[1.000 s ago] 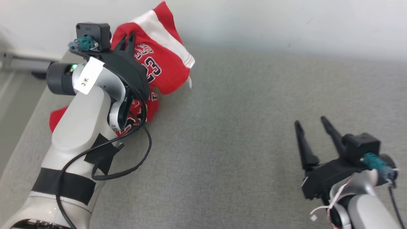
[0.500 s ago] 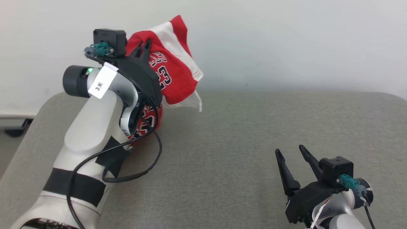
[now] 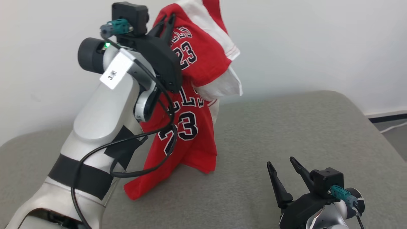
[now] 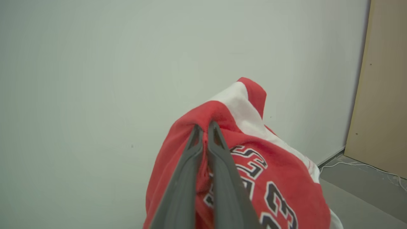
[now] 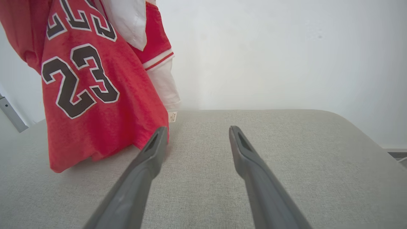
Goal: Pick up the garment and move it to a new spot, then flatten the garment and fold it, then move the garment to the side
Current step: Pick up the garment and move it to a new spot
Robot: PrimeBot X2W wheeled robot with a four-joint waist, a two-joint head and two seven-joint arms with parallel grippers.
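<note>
The garment [image 3: 190,127] is a red jersey with white trim and a black "23". It hangs from my left gripper [image 3: 167,19], which is raised high at the upper left and shut on a bunch of the red cloth. The jersey's lower hem trails on the grey surface [image 3: 286,127]. In the left wrist view the gripper [image 4: 204,126] pinches the garment [image 4: 273,178] at its top fold. My right gripper [image 3: 281,163] rests low at the lower right, open and holding nothing. In the right wrist view the gripper [image 5: 197,130] points over the bare grey surface, and the garment [image 5: 95,105] hangs to its left.
The grey padded surface has a rounded far edge [image 3: 349,98] at the right, with floor and a white cable [image 3: 392,127] beyond. A pale wall [image 3: 318,44] stands behind. A beige panel [image 4: 384,89] shows at the right of the left wrist view.
My left gripper has lifted the garment off the surface, so it now hangs down instead of lying bunched. The head camera has tilted up. The right gripper stays open and low.
</note>
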